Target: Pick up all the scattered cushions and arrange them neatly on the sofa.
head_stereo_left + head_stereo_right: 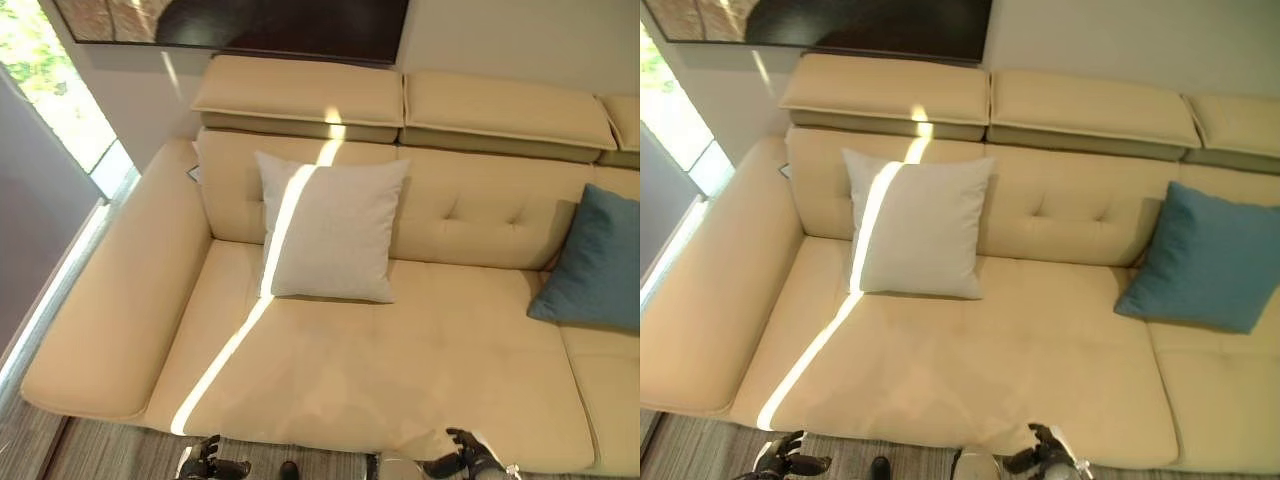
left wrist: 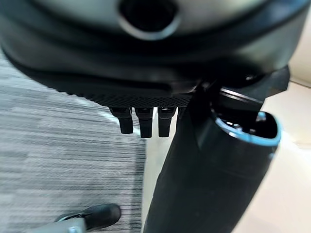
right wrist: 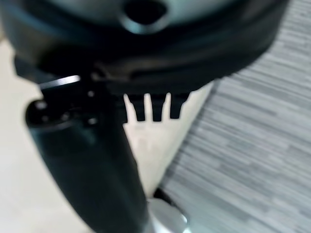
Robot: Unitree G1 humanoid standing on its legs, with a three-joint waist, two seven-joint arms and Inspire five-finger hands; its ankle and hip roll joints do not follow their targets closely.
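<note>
Cream leather runs across everything ahead of me: the sofa [image 1: 400, 350] fills the scene from its rounded left armrest [image 1: 120, 300] to the far headrests. Two cushions are on it. The pale grey cushion [image 1: 330, 240] stands upright against the backrest on the left part of the seat, a stripe of sunlight crossing it, and the teal cushion [image 1: 1205, 255] leans tilted against the backrest well to the right, by the seam between seat sections.

My left hand [image 1: 205, 462] hangs low at the near edge of the sofa, over the striped grey carpet [image 2: 58, 160], and my right hand [image 1: 465, 460] hangs at the same near edge further right. Both are empty; in the wrist views the fingers [image 2: 141, 124] of the left and the fingers [image 3: 153, 109] of the right hang loose and uncurled, holding nothing (each thumb stands out beside them).

Both cushions lie far from my hands, across the whole depth of the seat. The grey one sits roughly between the two, a little closer to my left; the teal one lies up and right of my right hand, so I judge the right arm the nearer for straightening it. I see no cushion on the visible carpet.
</note>
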